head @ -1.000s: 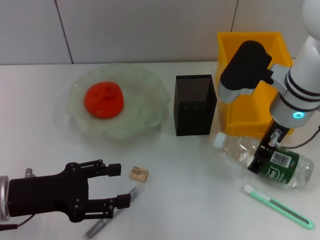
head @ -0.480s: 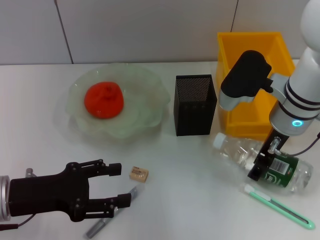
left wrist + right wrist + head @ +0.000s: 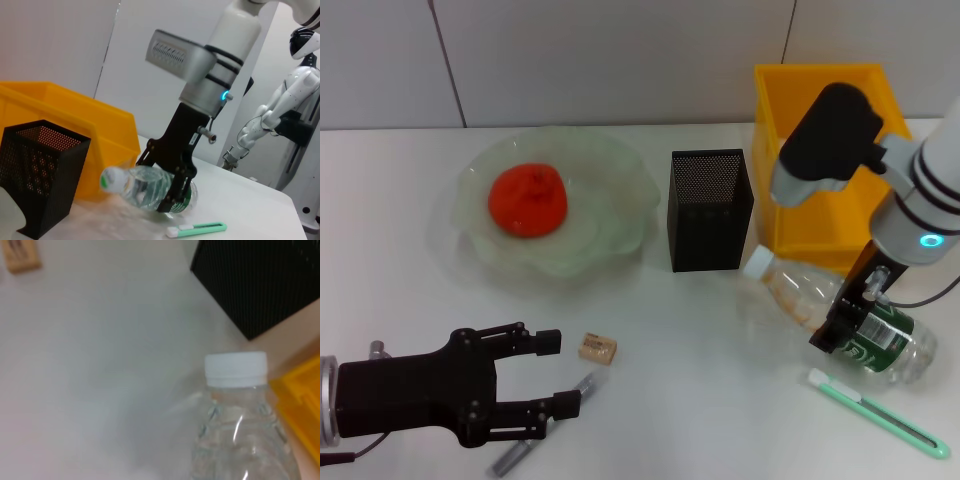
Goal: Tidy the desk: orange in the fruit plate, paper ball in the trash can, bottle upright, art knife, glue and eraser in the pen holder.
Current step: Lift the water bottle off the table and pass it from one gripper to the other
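My right gripper [image 3: 847,325] is shut on the bottle [image 3: 800,295], which tilts over the desk [image 3: 700,330] with its white cap [image 3: 235,369] raised; the left wrist view shows this gripper [image 3: 166,181] clamping the bottle [image 3: 132,181]. The orange [image 3: 527,200] lies in the fruit plate [image 3: 620,170]. My left gripper [image 3: 555,372] hovers open at the front left, the eraser [image 3: 597,348] just beside it and the glue [image 3: 512,457] partly under its lower finger. In front of the bottle lies the art knife [image 3: 875,412]. The paper ball is out of view.
The black pen holder [image 3: 710,210] stands mid-desk beside the plate. The yellow trash can [image 3: 775,100] sits behind the bottle, close to my right arm. White wall panels back the desk.
The right gripper has swung the bottle's cap end up and toward the pen holder. The left arm has not moved.
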### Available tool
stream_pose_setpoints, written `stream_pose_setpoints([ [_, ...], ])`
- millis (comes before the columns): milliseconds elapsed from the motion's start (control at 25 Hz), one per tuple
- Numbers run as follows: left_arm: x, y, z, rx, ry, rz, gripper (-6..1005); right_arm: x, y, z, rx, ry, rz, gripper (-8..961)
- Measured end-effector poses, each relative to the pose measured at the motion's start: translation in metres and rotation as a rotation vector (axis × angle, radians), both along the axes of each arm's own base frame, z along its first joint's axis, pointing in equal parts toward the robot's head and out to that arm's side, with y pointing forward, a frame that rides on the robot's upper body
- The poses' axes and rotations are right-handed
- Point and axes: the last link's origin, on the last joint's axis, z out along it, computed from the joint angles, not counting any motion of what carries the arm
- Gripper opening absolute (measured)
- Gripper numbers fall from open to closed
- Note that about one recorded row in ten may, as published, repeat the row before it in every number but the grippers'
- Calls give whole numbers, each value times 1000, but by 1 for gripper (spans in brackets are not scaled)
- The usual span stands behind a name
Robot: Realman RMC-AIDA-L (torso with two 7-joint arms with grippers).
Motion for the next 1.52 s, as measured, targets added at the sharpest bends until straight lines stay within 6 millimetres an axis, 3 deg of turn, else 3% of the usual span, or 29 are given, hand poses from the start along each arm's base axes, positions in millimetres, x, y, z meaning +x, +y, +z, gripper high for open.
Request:
stream_pose_setpoints([
  [280, 0, 0, 1, 8, -4, 4, 800, -11, -23, 23, 4, 162, 86, 783],
  [560, -1, 8, 16, 78, -49, 38, 800, -4, -47, 33, 7, 308, 179, 782],
  [960, -1, 11, 36, 131, -112, 53, 800, 5, -60, 49, 2, 579, 300, 783],
  [1160, 4, 14, 34, 125, -124, 37, 799, 5, -61, 40, -35, 721, 401, 783],
  [1520, 21, 21, 28, 108, -151, -10, 799, -10, -47, 6, -138, 885, 486, 782],
])
